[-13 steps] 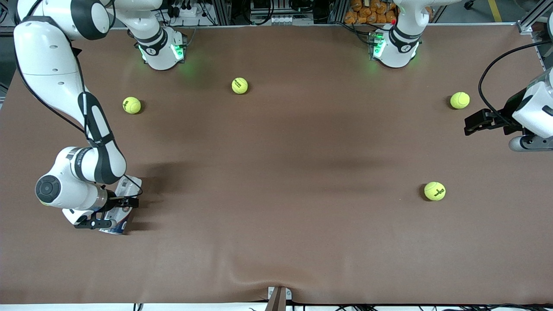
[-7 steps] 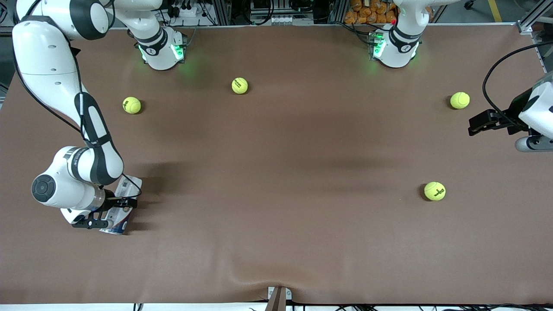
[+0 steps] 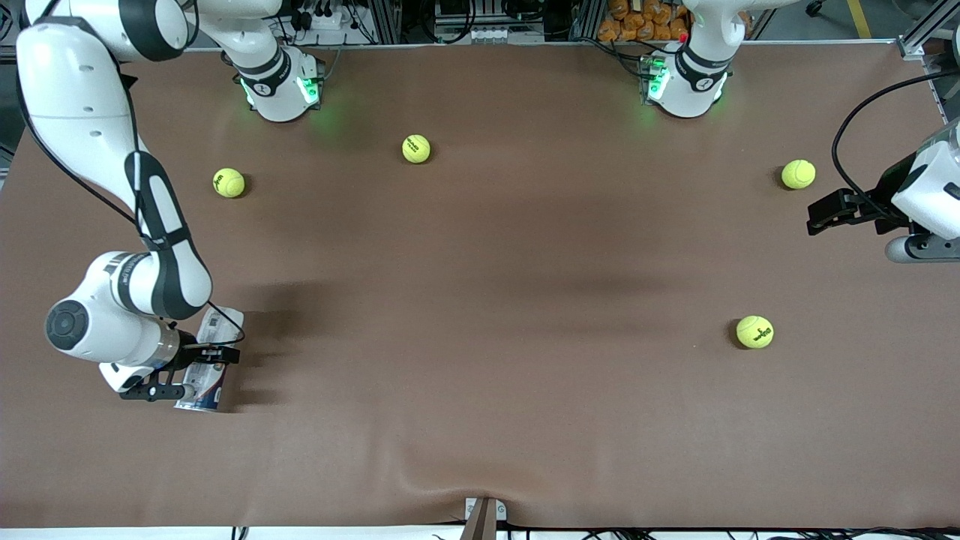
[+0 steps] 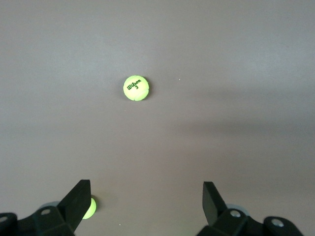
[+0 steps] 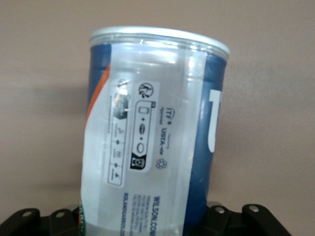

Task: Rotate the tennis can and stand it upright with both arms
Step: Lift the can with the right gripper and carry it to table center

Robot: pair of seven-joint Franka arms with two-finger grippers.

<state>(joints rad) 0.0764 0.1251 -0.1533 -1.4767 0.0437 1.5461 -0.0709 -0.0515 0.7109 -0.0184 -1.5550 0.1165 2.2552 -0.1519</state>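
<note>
Tennis can (image 3: pixel 208 362), a slim clear plastic cylinder with a silvery rim, is held just above the brown table (image 3: pixel 480 300) at the right arm's end, nearer to the front camera than the closest tennis ball (image 3: pixel 229 182). Its long axis runs roughly toward and away from that camera, slightly slanted, with one end pointing at the camera side of the table. The right gripper (image 3: pixel 196 373) is clamped across the can's body, a black finger on either side. The right wrist view shows the can (image 5: pixel 152 137) close up: a glossy see-through wall, a dark-blue panel, an orange-red stripe and a white label printed with small symbols, "ITF Approved", "USTA" and "WILSON.COM". The left gripper (image 3: pixel 825 213) hangs over the table's edge at the left arm's end, its fingers spread apart and holding nothing; in the left wrist view two balls show on the table, one partly hidden by a fingertip. Four fuzzy yellow-green balls rest on the matte brown surface: one beside the can's end of the table, a second (image 3: pixel 416 148) close to the right arm's base, a third (image 3: pixel 798 174) near the left gripper, and a fourth (image 3: pixel 754 331) nearer to the camera than that one. A ball (image 4: pixel 136 88) in the left wrist view reads "Wilson 3".
</note>
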